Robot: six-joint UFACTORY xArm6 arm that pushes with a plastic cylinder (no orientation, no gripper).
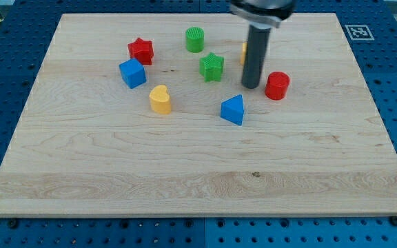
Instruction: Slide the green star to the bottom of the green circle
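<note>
The green star (212, 66) lies on the wooden board, below and a little to the right of the green circle (195, 39), with a gap between them. My tip (251, 86) rests on the board to the right of the green star, apart from it, and just left of the red cylinder (277, 85).
A red star (141, 50) and a blue cube (132, 73) lie at the left. A yellow heart (160, 99) and a blue triangle (233, 109) lie lower. A yellow block (244, 50) is mostly hidden behind the rod. The board's top edge (150, 14) is near the circle.
</note>
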